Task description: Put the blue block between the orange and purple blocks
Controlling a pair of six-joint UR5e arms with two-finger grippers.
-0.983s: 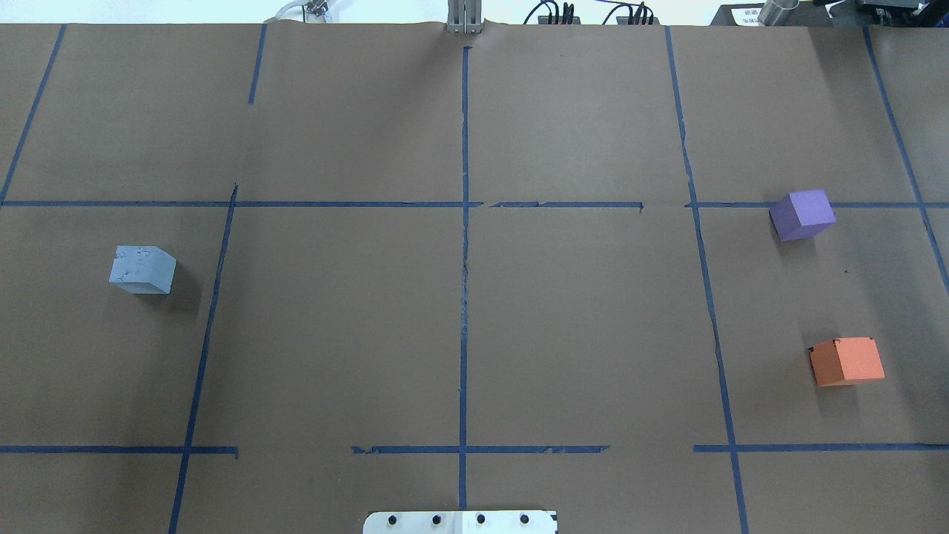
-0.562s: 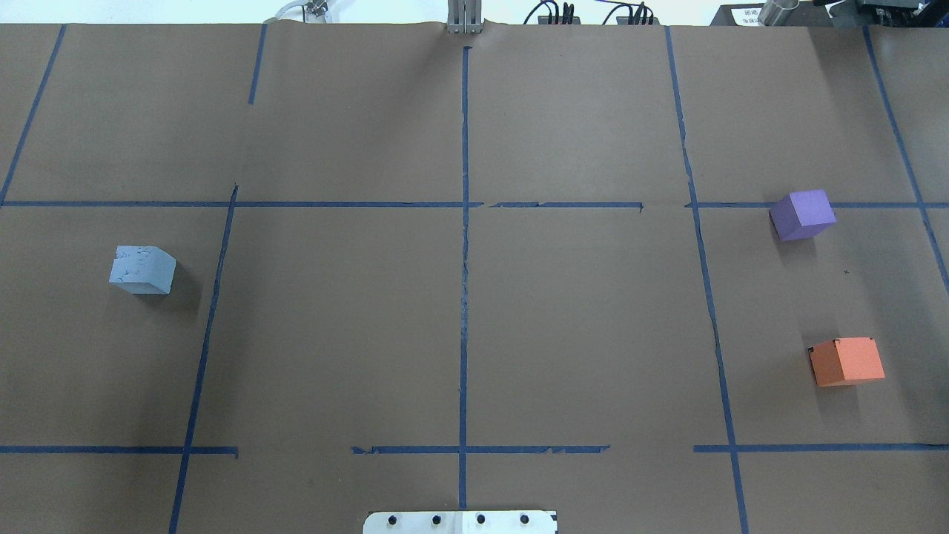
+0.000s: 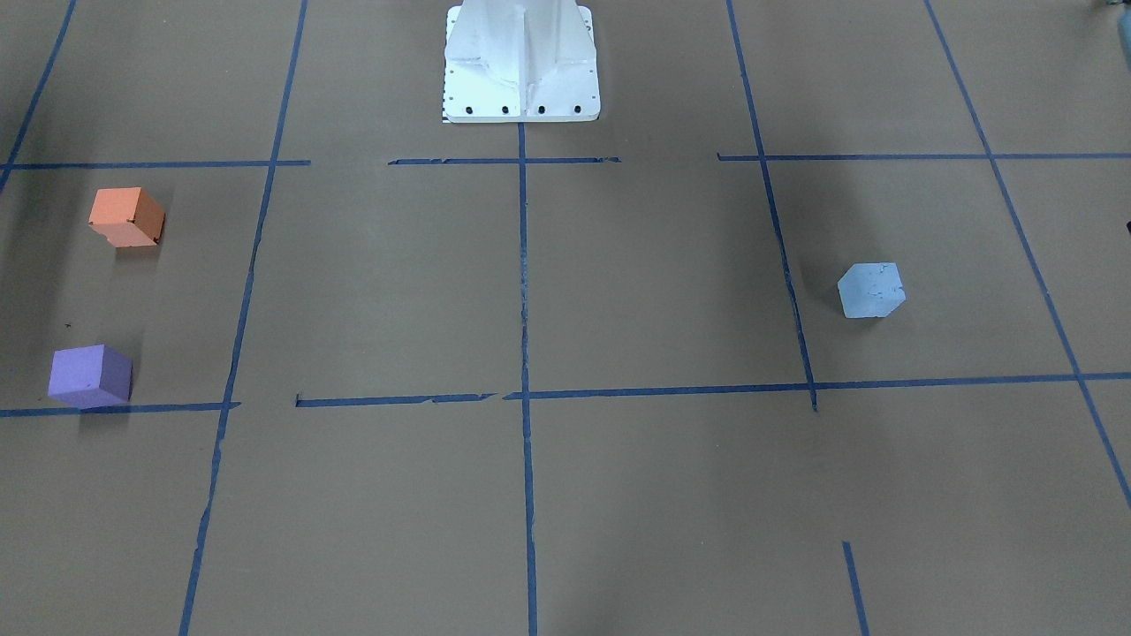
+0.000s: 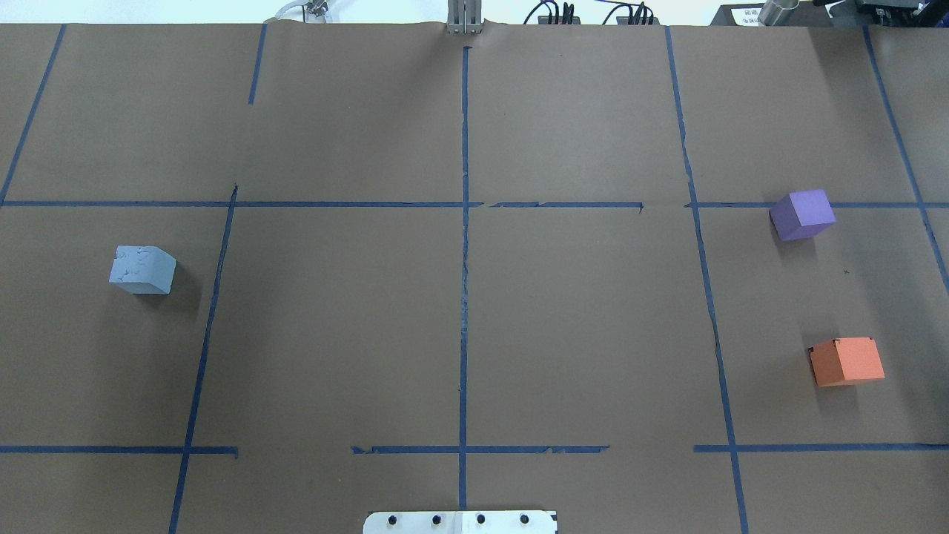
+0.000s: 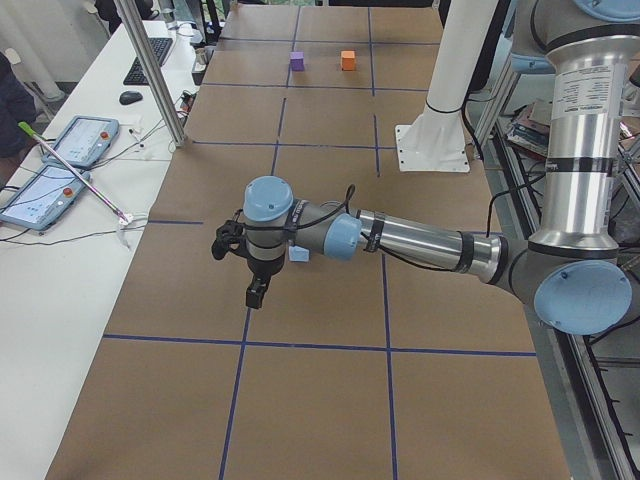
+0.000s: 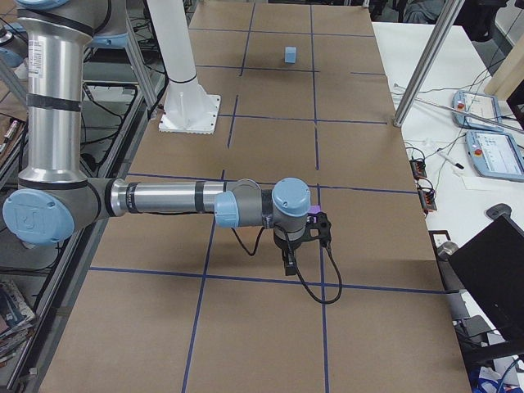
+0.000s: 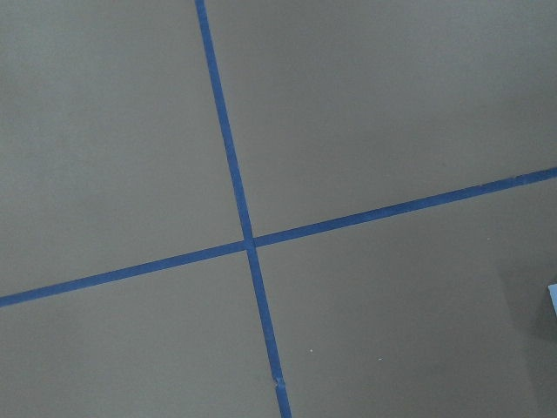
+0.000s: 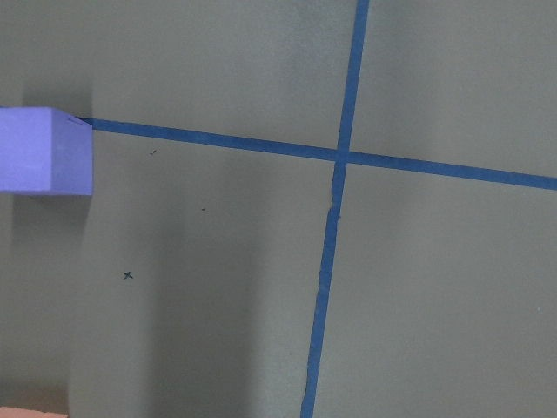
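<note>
The light blue block (image 4: 142, 270) sits on the left part of the brown table; it also shows in the front view (image 3: 871, 290). The purple block (image 4: 802, 215) and the orange block (image 4: 847, 361) sit far right, apart, with bare paper between them. My left gripper (image 5: 256, 297) shows only in the left side view, hanging above the table close to the blue block (image 5: 298, 254); I cannot tell whether it is open. My right gripper (image 6: 291, 260) shows only in the right side view, beside the purple block (image 6: 313, 211); I cannot tell its state either.
Blue tape lines divide the brown paper into squares. The white robot base plate (image 4: 460, 522) is at the near middle edge. A side table with tablets (image 5: 60, 160) and a metal post (image 5: 150, 70) flanks the far edge. A laptop (image 6: 491, 270) stands there too.
</note>
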